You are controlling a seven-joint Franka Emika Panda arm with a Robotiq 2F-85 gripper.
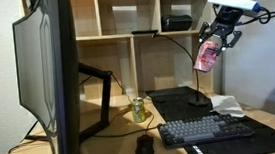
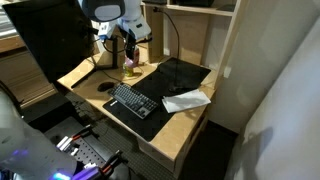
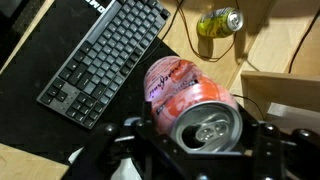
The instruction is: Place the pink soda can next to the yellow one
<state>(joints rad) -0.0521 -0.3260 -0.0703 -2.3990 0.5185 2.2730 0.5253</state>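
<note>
My gripper (image 1: 215, 42) is shut on the pink soda can (image 1: 210, 55) and holds it tilted, high above the right part of the desk. In the wrist view the pink can (image 3: 172, 88) fills the middle, its silvery top towards the camera, clamped between the black fingers (image 3: 200, 135). The yellow-green can (image 1: 137, 109) stands upright on the desk by the monitor arm, far to the left of and below the gripper. In the wrist view the yellow can (image 3: 219, 21) shows at the top. In an exterior view the gripper (image 2: 128, 42) hangs over the back of the desk.
A black keyboard (image 1: 204, 129) (image 3: 100, 55) and mouse (image 1: 144, 146) lie at the front. A large monitor (image 1: 48, 85) on an arm stands at one side. A black lamp base (image 1: 198, 103), a dark mat (image 2: 175, 75) and a white cloth (image 2: 186, 100) lie near the shelf unit (image 1: 144, 31).
</note>
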